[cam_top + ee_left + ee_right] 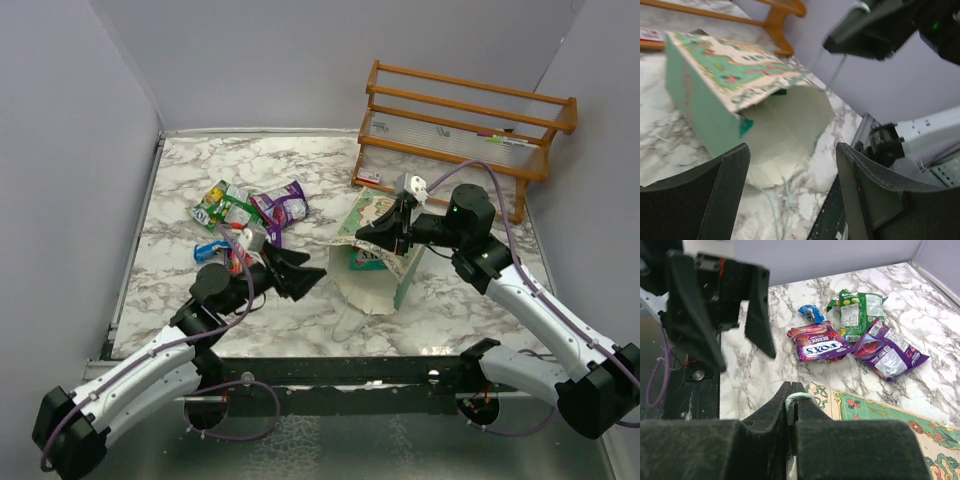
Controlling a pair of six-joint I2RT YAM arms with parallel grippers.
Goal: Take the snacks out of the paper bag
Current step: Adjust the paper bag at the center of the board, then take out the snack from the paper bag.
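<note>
The pale mint-green paper bag (375, 255) with the printed side is lying on its side at the middle of the top view, its white-lined mouth gaping toward the lower left. I am holding it only by a thin pale cord handle (798, 396), which my right hand (791, 390) is pinching with its fingers pressed together. If I am pulling too hard, that cord could slip or tear out and the bag would flop. My left hand (792, 155), fingers spread wide and empty, is facing the mouth from just beside it. Going in crooked, a finger could catch the paper rim and crumple or shove the bag. I cannot tell whether anything is lying deep inside. The shiny crinkly snack packets (250, 210), green and purple, are lying heaped on the marble-patterned table (300, 160), up and left of the bag, just above my left hand.
</note>
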